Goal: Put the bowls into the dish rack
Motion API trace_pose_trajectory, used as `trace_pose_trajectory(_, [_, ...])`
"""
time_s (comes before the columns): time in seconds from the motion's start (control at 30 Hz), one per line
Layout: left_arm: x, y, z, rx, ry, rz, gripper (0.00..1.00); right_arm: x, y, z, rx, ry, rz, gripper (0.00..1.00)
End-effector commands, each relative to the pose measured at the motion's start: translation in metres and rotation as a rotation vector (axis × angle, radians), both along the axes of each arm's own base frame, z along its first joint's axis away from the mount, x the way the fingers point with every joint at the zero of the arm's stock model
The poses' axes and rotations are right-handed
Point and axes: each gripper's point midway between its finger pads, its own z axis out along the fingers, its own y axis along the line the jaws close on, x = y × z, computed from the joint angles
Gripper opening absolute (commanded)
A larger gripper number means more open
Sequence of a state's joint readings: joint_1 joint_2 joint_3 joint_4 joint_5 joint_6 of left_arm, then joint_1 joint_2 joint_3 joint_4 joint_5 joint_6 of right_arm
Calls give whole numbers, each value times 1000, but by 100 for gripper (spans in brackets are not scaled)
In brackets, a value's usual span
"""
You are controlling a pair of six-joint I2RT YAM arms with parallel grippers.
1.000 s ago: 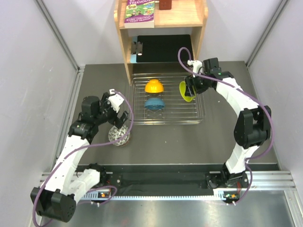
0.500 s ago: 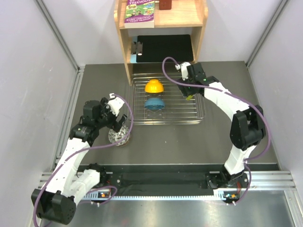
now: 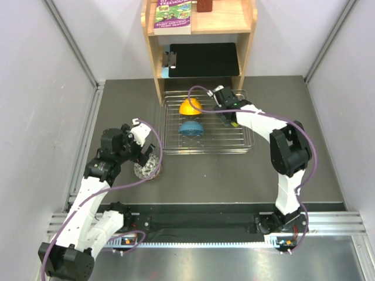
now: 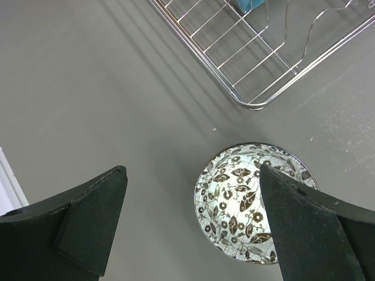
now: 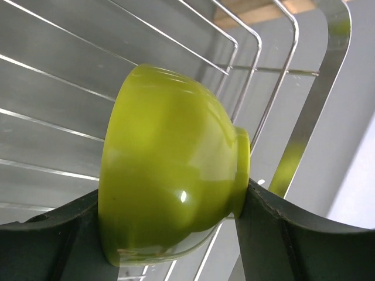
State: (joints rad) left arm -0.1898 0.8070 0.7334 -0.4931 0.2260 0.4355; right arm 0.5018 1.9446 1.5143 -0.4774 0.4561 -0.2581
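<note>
The silver wire dish rack (image 3: 206, 141) holds an orange bowl (image 3: 190, 106) and a blue bowl (image 3: 191, 127) on edge at its left. My right gripper (image 3: 226, 112) is over the rack's back right, shut on the lime-green bowl (image 5: 170, 170), one finger on its rim and one on its foot; a sliver of the lime-green bowl shows in the top view (image 3: 233, 122). The white bowl with the dark pattern (image 4: 255, 202) stands upright on the table off the rack's front left corner (image 4: 258, 76). My left gripper (image 4: 193, 225) is open above it. The pinkish bowl is out of view.
A wooden shelf unit (image 3: 199, 26) stands behind the rack, with a black flat object (image 3: 202, 58) under it and a book (image 3: 174, 14) on top. Grey walls close in on both sides.
My right gripper has lowered the lime-green bowl over the rack's back right, near the orange bowl. My left gripper has shifted slightly toward the front over the patterned bowl.
</note>
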Motion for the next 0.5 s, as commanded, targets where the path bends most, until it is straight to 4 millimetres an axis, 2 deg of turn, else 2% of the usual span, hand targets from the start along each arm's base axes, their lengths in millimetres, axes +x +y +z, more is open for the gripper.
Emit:
trace_pose_trajectory(0.0, [-2,3,1,-15,-4,26,99,27,-6,34,-72,-147,-62,7])
trace_pose_trajectory(0.27, [-4,1,-3,-34,6,27,99,31,-13,23,-166,-152,-81,7])
trace_pose_trajectory(0.47, [-5,2,-3,-35,3,27,99,32,-7,9,-199,-127,-61,9])
